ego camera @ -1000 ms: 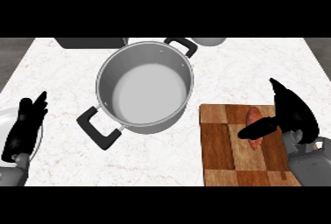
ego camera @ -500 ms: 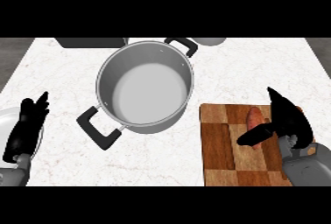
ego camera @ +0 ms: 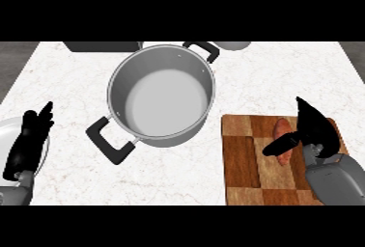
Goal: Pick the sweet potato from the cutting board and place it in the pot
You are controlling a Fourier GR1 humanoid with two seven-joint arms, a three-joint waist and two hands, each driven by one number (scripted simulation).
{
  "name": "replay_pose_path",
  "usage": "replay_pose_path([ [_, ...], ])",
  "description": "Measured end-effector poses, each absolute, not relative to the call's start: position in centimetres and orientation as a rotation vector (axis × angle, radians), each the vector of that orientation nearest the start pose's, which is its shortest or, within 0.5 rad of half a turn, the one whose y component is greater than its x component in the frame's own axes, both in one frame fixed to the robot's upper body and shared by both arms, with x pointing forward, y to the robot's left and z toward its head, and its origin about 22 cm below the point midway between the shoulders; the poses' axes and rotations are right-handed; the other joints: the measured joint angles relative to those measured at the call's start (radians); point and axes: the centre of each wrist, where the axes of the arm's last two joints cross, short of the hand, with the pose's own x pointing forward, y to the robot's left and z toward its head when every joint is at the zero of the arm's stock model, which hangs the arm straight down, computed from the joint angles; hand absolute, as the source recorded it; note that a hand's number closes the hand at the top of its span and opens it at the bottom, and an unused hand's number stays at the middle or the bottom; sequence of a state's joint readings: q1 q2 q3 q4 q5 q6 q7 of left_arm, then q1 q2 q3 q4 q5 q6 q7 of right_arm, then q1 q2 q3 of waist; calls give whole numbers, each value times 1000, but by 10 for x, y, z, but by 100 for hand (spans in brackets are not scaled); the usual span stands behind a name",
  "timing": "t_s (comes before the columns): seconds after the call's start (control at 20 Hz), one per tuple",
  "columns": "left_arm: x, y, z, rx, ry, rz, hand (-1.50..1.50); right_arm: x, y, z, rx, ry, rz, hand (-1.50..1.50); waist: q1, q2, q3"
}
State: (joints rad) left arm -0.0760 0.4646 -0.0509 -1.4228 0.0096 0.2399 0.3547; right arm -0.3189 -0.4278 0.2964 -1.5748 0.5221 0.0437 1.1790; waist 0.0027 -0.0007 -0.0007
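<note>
A reddish sweet potato [ego camera: 283,129] lies on the wooden cutting board [ego camera: 246,159] at the right, partly hidden by my right hand [ego camera: 314,131]. That hand is over the potato, fingers straight and pointing away, thumb [ego camera: 280,144] stretched out to the left across the potato's near part. It is open and has not closed round the potato. A steel pot [ego camera: 162,95] with black handles stands empty left of the board. My left hand [ego camera: 31,140] rests open at the left edge, fingers up.
A dark object [ego camera: 102,46] and a grey round object [ego camera: 231,45] lie at the counter's far edge behind the pot. A white plate's rim [ego camera: 8,128] shows beside my left hand. Bare marble lies between pot and board.
My right hand has barely moved over the sweet potato, covering about as much of it as before. Left hand, pot and board are unchanged.
</note>
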Motion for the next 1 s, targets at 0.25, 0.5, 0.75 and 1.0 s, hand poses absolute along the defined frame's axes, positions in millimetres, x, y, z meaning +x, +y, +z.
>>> replay_pose_path([
  [0.25,259,326,28,526,-1159,-94,0,295,-229,75,-926,-636,525,-150,0,-1,0],
  [0.5,257,330,31,524,-1158,-103,0,296,-229,65,-897,-597,517,-150,0,0,0],
  [0.75,261,330,29,521,-1158,-104,0,304,-229,52,-885,-564,514,-150,1,1,0],
  [1.0,263,328,32,525,-1162,-103,0,301,-229,45,-869,-552,489,-150,-1,0,1],
])
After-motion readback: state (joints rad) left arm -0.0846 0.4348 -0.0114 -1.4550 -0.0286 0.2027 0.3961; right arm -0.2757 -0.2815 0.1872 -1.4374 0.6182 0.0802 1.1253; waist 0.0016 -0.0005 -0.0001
